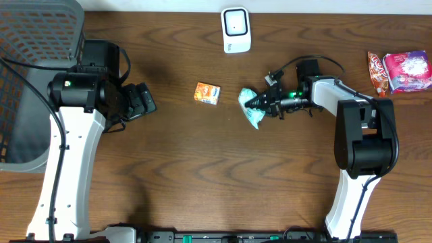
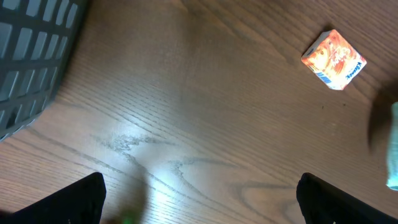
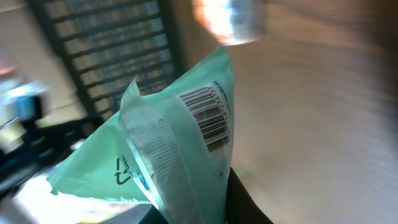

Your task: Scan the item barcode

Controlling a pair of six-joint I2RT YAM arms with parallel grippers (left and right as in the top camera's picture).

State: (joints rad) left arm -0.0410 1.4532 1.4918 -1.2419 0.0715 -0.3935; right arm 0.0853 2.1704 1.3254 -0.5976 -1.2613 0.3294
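- Barcode [image 3: 208,118] on show: the pale green crinkled plastic packet [image 1: 251,106] hangs pinched by one edge in the right gripper [image 1: 260,102], whose jaws are narrowed on it, over the middle of the brown wood-grain table [image 1: 202,175].
- From the right wrist camera, the packet [image 3: 168,143] stands tilted, with its black-and-white stripes and a panel of small print facing the lens.
- At the table's far edge lies a white rounded device with a grey window [image 1: 236,30], apart from the packet and a little to its left.
- The left gripper [image 1: 142,101] is spread wide and holds nothing. Its two dark fingertips [image 2: 81,199] frame bare wood in the left wrist view.
- A small orange carton [image 1: 207,93] lies flat on the table between the left gripper and the packet, nearer the packet but not touching it.
- A grey plastic mesh basket [image 1: 27,67] fills the far left corner, behind the left arm.
- A red snack packet [image 1: 376,73] and a pink snack packet [image 1: 407,71] lie side by side at the right edge.
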